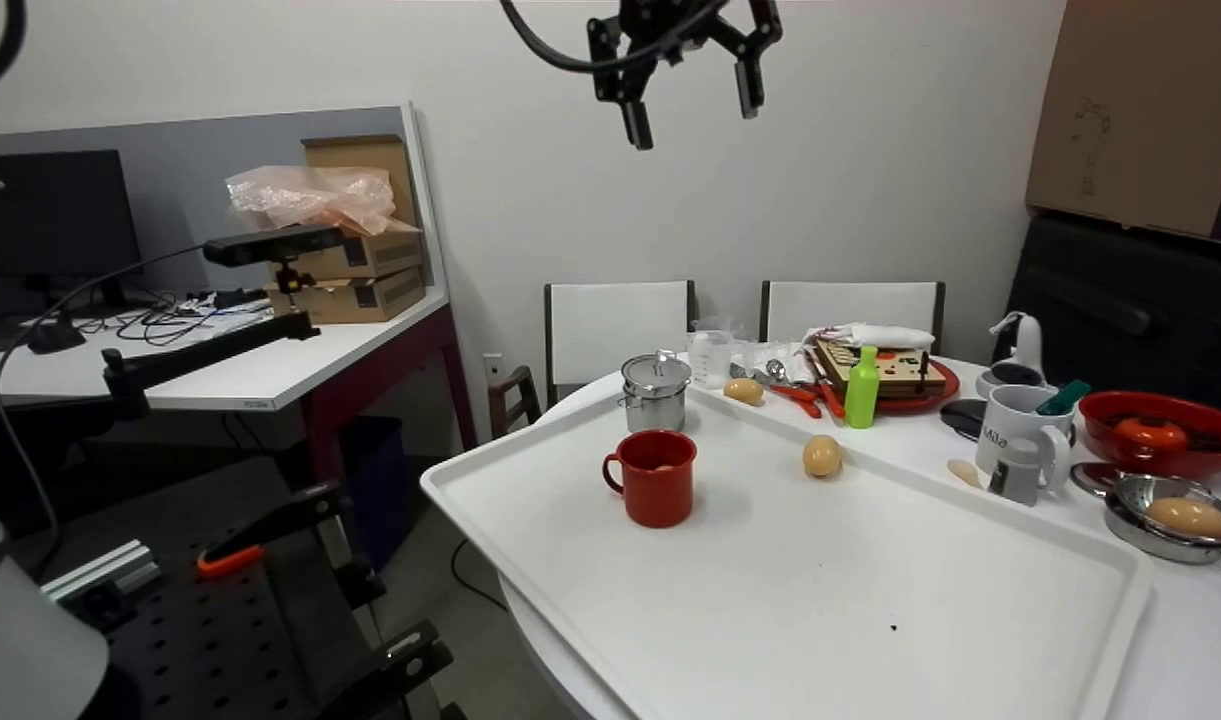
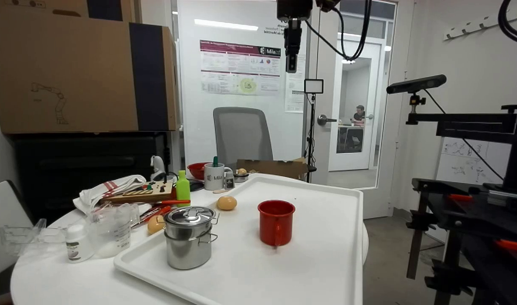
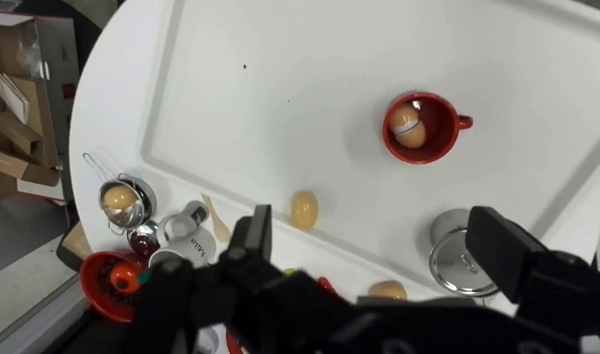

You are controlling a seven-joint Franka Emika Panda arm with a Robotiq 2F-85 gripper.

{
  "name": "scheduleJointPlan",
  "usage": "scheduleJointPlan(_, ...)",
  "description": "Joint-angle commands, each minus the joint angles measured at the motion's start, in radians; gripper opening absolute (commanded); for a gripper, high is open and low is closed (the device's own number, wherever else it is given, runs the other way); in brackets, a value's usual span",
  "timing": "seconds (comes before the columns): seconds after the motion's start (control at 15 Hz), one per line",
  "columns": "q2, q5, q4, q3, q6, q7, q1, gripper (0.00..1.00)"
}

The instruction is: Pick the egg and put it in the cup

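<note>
In the wrist view the tool (image 3: 371, 214) stands wide apart and holds nothing; a plain egg (image 3: 304, 210) lies on the tray (image 3: 216, 113) just below centre frame, while a banded egg (image 3: 408, 127), whole or halved I cannot tell, sits inside the red cup (image 3: 440, 130) at upper right. Going by its gloss, the plain egg should prove light, stiff and slippery, best pinched gently across its narrow width.
</note>
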Motion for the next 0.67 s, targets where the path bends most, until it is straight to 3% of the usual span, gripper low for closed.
scheduleJointPlan(0.0,0.113,0.071,0.096,-0.032,0.046,-0.082,-0.018,1.00)
scheduleJointPlan(0.4,0.113,0.052,0.087,-0.030,0.036,-0.063,-0.030,1.00)
scheduleJointPlan(0.6,0.131,0.036,0.079,-0.032,0.136,-0.008,-0.032,1.00)
